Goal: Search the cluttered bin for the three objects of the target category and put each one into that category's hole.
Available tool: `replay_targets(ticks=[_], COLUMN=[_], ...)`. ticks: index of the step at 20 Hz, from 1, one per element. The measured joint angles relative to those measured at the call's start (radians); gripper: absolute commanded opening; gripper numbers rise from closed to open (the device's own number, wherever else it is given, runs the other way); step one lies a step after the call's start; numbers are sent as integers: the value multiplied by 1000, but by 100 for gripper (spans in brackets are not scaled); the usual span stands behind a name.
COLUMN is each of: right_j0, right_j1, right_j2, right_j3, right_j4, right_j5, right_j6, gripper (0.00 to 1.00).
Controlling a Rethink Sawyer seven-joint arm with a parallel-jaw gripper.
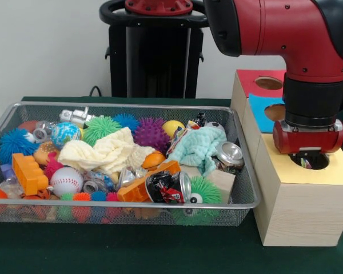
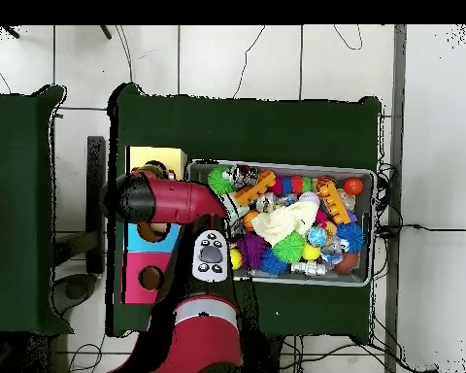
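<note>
Bin (image 1: 247, 201): toys, cans, cream cloth (image 1: 106, 153), mint cloth (image 1: 201, 148) | end effector (image 1: 308, 161): over yellow box's hole (image 1: 323, 162), state unclear

The bin (image 1: 240, 197) is silver wire mesh with a smooth, shiny metal rim. In it, a cream cloth (image 1: 106, 153) looks ribbed and soft, and a mint-green cloth (image 1: 201, 147) looks nubbly. Crushed cans (image 1: 230, 155) are glossy metal; spiky balls (image 1: 151, 134) look rubbery; an orange brick (image 1: 28, 173) is smooth plastic. The box (image 1: 303, 214) at the table's right edge is pale, matt wood with a yellow top. The arm (image 1: 291, 34) has a satin red shell. The table (image 1: 131, 251) carries matt dark green cloth.
</note>
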Motion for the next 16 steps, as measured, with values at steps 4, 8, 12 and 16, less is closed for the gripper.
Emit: replay_targets(ticks=[4, 8, 12, 16], right_j0=[-21, -56, -77, -90], right_j1=[-31, -81, -120, -160], right_j2=[18, 32, 45, 52], right_j3=[23, 59, 73, 86], right_j4=[0, 0, 2, 3], right_j5=[20, 68, 117, 174], right_j6=[0, 0, 0, 0], gripper=[0, 0, 0, 0])
